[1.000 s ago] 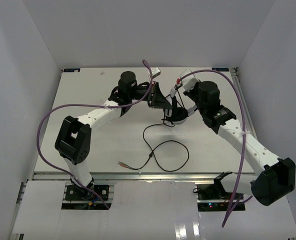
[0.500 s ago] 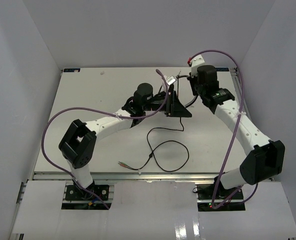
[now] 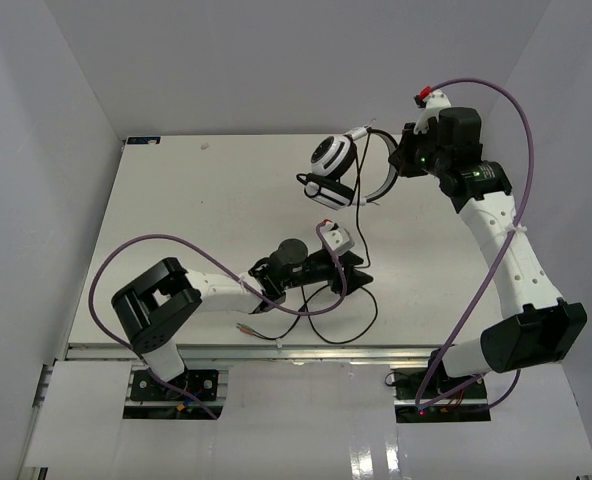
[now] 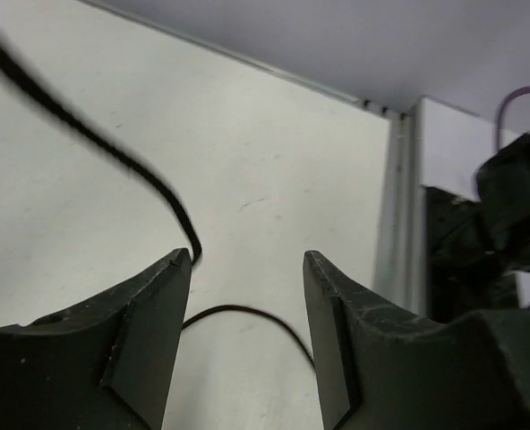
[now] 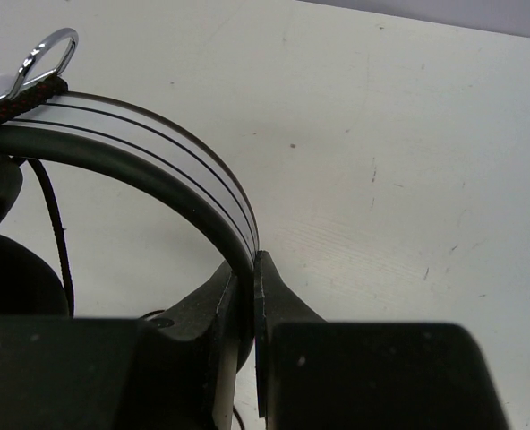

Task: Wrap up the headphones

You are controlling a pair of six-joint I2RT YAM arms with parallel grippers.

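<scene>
Hovering low over the table (image 3: pixel 176 200), the left gripper (image 4: pixel 247 269) is being held spread, the cable (image 4: pixel 113 148) hanging down to its fingertips. Further right, the headphones (image 3: pixel 334 160) are being held aloft over the far side, their headband (image 5: pixel 158 170) pinched in the right gripper (image 5: pixel 247 278).

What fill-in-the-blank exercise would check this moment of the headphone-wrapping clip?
1. The right fingers are shut on the ____ of the headphones.
2. The left fingers stand ____, gripping nothing.
3. The thin cable trailing from the headphones is coloured ____.
Missing words: headband; open; black.
</scene>
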